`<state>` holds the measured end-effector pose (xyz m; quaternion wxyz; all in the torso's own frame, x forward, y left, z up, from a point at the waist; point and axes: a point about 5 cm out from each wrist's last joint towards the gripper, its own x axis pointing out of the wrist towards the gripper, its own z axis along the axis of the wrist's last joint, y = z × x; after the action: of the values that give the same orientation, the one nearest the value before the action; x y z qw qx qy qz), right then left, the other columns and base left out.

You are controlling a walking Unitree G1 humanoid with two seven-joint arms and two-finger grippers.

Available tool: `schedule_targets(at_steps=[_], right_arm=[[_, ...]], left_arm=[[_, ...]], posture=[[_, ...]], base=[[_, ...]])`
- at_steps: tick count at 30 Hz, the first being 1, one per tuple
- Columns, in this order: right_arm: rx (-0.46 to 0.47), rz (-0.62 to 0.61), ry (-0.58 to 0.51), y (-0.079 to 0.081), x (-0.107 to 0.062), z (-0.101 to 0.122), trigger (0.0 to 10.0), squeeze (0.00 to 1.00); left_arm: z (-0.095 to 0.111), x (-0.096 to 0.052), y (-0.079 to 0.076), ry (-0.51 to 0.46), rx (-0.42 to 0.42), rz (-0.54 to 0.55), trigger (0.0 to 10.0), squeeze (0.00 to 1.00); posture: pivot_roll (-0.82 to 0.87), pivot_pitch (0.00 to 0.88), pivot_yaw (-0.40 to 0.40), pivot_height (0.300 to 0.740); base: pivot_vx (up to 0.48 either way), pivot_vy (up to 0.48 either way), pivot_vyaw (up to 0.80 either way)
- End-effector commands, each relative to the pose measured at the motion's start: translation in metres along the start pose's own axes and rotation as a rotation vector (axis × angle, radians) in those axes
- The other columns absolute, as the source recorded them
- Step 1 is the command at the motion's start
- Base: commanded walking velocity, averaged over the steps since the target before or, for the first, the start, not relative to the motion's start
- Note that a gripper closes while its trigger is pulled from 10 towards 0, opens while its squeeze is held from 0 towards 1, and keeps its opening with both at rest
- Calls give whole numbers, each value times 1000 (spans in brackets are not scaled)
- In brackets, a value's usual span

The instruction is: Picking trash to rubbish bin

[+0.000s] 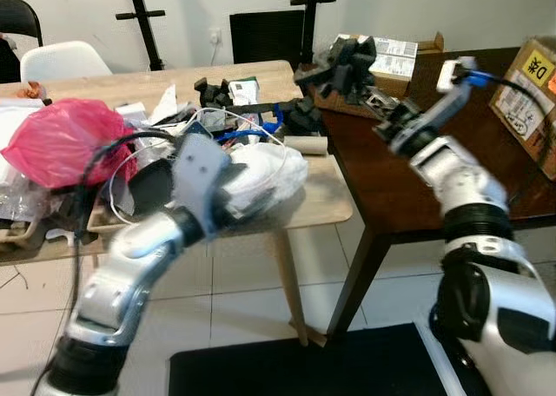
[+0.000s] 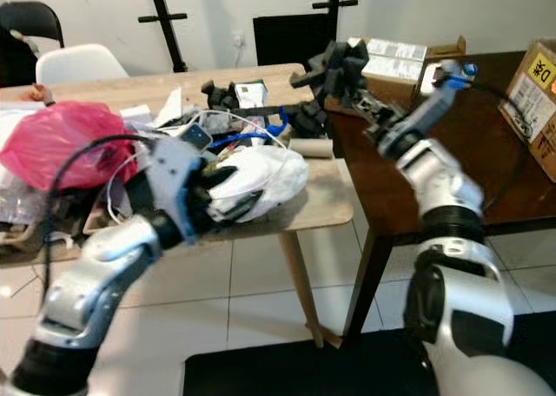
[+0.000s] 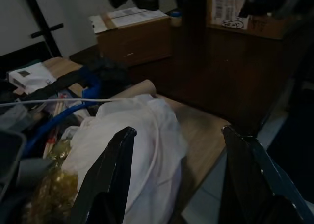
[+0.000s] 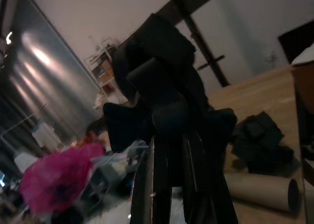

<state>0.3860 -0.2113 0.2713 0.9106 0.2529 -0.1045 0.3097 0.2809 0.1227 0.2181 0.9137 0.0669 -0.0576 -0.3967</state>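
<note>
A dark brown table (image 1: 408, 196) stands just beside the light wooden table (image 1: 326, 201). Cardboard boxes (image 1: 532, 92) rest on the dark one. A white chair (image 1: 61, 60) stands behind the wooden table, near the wall.

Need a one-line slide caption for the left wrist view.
Left hand open over white plastic bag at the light wooden table edge.

Indoor room of mixed home and office character. Evidence: pale tiled floor (image 1: 234, 309); a light wooden bench (image 1: 326, 196) heaped with cables, bags and packaging; a dark wooden bench (image 1: 408, 188) beside it carrying cardboard boxes (image 1: 530, 88); a white chair (image 1: 61, 60) at the plain wall; black stands (image 1: 143, 18) behind.
</note>
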Motion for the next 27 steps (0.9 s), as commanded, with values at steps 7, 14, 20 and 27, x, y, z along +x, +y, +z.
schedule_targets(at_steps=[7,14,20,27], right_arm=[[-109,415,397,31,-87,-20,0,0],[-221,420,1083,21,-179,-96,0,0],[-340,326,1291,15,-208,-144,0,0],[-475,-327,1113,-22,-207,-225,0,0]], left_arm=[[-36,-72,-3,314,-38,-310,10000,0],[-109,-94,-15,635,37,-266,10000,0],[-148,-89,-31,674,-44,-95,10000,0],[-215,-97,-57,783,-382,316,10000,0]], posture=[[15,98,39,740],[9,98,44,740],[7,99,41,740],[6,96,29,740]], base=[[0,0,0],[0,0,0],[0,0,0],[0,0,0]])
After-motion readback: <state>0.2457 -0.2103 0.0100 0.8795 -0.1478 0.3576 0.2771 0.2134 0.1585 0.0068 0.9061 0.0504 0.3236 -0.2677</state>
